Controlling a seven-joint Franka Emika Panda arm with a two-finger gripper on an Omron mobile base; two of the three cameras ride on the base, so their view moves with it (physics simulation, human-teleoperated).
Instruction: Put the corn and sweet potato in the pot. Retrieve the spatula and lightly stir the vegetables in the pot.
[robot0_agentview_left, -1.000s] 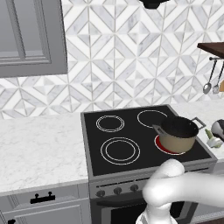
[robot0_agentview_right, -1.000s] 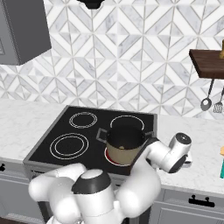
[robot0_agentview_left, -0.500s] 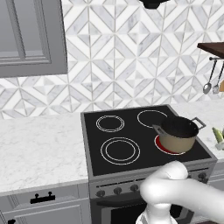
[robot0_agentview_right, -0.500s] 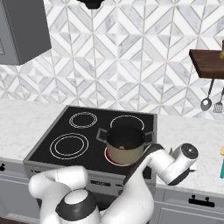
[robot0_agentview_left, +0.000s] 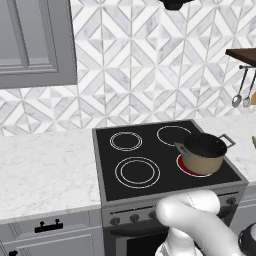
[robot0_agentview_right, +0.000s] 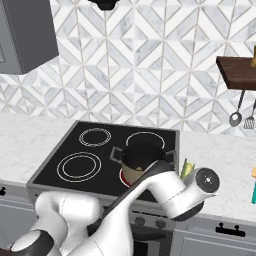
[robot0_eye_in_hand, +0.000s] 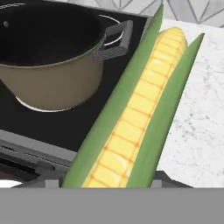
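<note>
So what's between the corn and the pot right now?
Nothing solid. In the hand view the corn hangs beside the pot, with bare black cooktop and the pot's grey handle reaching toward it.

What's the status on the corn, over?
End effector closed around corn, carried beside the pot. Pot on the red-glowing burner, something small and tan-orange inside. Path clear.

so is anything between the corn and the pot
Nothing visible. The corn fills the hand view close up, beside the pot, whose dark inside looks open and unobstructed; just its grey loop handle faces the cob.
</note>
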